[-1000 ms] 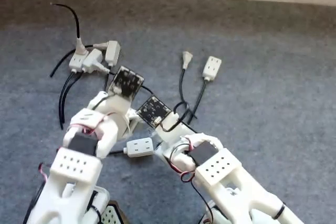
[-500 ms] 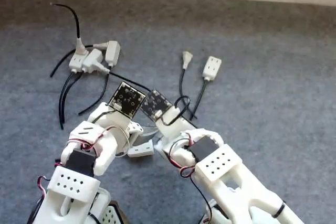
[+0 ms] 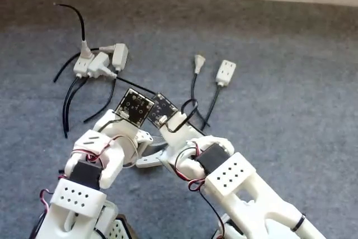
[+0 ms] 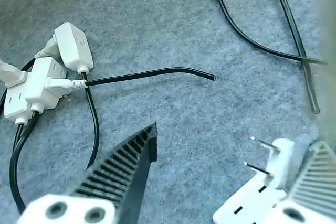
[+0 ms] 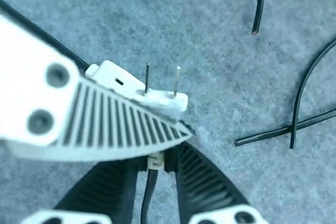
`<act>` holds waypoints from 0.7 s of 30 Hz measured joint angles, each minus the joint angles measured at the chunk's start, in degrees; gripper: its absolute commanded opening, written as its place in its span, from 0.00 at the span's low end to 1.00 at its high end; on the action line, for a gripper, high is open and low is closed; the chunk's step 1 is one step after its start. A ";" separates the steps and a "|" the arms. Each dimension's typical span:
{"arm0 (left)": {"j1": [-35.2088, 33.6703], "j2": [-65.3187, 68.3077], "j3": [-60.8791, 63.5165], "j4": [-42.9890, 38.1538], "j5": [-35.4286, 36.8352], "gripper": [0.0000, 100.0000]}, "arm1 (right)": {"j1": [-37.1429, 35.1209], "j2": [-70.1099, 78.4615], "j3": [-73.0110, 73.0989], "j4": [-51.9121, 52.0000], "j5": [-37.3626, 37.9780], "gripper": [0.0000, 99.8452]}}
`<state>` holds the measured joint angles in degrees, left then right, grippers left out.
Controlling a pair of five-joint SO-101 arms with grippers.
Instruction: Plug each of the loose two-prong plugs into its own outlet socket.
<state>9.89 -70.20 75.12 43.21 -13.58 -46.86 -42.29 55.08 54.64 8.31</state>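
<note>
**Closing on the socket, prongs still bare**

My right gripper (image 5: 157, 157) is clenched on the plug (image 5: 160, 97) at its cord end, with both prongs bare and pointing away from the wrist. My left gripper (image 4: 235, 139) stands wide apart and grasps nothing. Its white finger (image 5: 105, 123) lies across the plug body, touching it or very nearly.

The socket (image 3: 146, 161) sits on the carpet (image 3: 279, 116) just beneath where my two wrists meet, half hidden by them.

Over the last second the left wrist pulled back from the plugged cluster (image 3: 92, 64) and the right wrist rose a little. The two now sit side by side. The socket lay flat and in plain sight between the arms; now it still lies flat but partly covered.

I read that as plug and socket brought together, with mating not yet begun. With the left jaws apart, nothing steadies the socket (I'd expect it to skid under a push). That finger also crowds the prongs.

Farther out, the far plug (image 3: 198, 62) and far socket (image 3: 225, 72) lie near each other but apart, where they were.
</note>
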 measured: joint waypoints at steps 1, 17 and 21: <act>-0.35 0.00 0.79 -0.97 0.00 0.39 | -0.09 0.00 0.00 0.00 0.00 0.01; -2.81 -0.79 3.34 -4.40 -0.97 0.39 | 2.81 0.09 -11.78 10.64 0.97 0.01; -2.81 -0.35 3.43 -4.22 -0.97 0.39 | 2.99 0.09 -14.33 11.96 0.97 0.01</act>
<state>7.08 -70.55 78.55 38.99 -14.55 -43.87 -42.20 40.75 66.59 9.27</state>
